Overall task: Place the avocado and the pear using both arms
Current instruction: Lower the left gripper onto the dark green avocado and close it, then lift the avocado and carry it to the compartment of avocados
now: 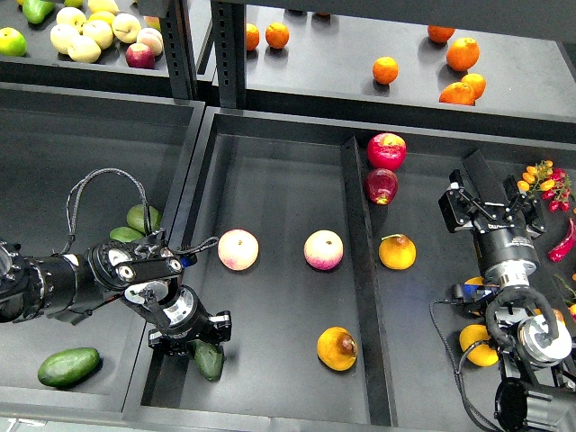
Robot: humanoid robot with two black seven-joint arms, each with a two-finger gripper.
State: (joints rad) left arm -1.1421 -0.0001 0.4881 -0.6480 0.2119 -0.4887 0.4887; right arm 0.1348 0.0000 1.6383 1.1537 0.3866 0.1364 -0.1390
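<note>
Our left gripper [200, 340] reaches down into the near left corner of the middle tray [270, 396], its fingers closed around the avocado [209, 360], whose dark green body pokes out just below them. We judge that the fruit is at the tray floor or very close to it, so this looks like the picking-up step, with the grip closed to lift the avocado.

The pear [336, 349] lies free in the same tray, near its right wall, dark blotch turned to the right. It looks already placed, or else waiting its turn; we cannot tell which.

Our right gripper [475, 205] hangs above the right tray [423, 148], well apart from any fruit. Its fingers seem spread fully with nothing between them, so we take it as empty.

The middle tray also carries two pale yellow-pink fruits [238, 249] side by side in its centre. The right tray holds two red apples [386, 150] at its far left, a yellow fruit [397, 252] beside the divider, and a cluster of small tomatoes [544, 178] with a red chilli [563, 241] at the right edge. The left tray [99, 117] holds a large green avocado [68, 366] near us and two more green fruits [142, 218] partly behind our left arm. The far shelf [360, 54] carries oranges [385, 69] on the right and pale fruits on the left.
</note>
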